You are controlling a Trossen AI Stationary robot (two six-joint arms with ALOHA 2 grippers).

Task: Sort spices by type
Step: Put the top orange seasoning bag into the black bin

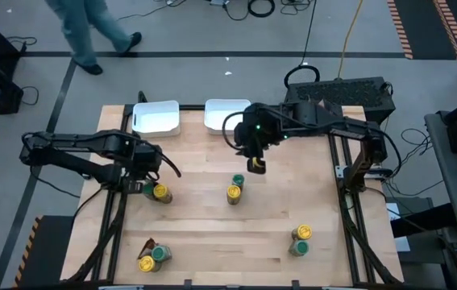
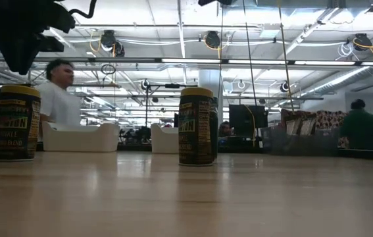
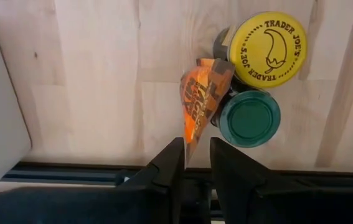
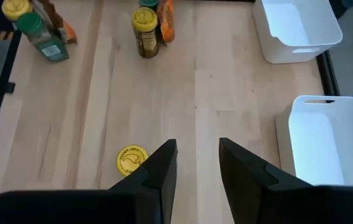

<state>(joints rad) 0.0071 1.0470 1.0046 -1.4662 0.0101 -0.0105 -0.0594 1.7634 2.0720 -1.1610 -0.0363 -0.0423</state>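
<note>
My left gripper (image 3: 193, 155) points down at the table's left, part open above a brown-orange pointed packet (image 3: 204, 93). The packet rests on the table beside a yellow-lidded jar (image 3: 268, 48) and a green-lidded jar (image 3: 249, 118), which stand on their bases. My right gripper (image 4: 197, 162) stands open above the table's middle (image 1: 256, 165) with nothing between its fingers. A yellow-lidded jar (image 4: 131, 160) stands below it. Other small groups of jars stand at the centre (image 1: 234, 191), near right (image 1: 299, 239) and near left (image 1: 151, 256). My left gripper has nothing between its two fingers, coming from above and pointing down. The whole packet is below the fingers, beside the two jars. I cannot tell whether it touches them.
Two white trays (image 1: 157, 117) (image 1: 226, 114) stand side by side at the far edge. Bare wood lies between the jar groups. Black frame rails (image 1: 349, 209) run along the table's left and right sides. People show in the room beyond the table.
</note>
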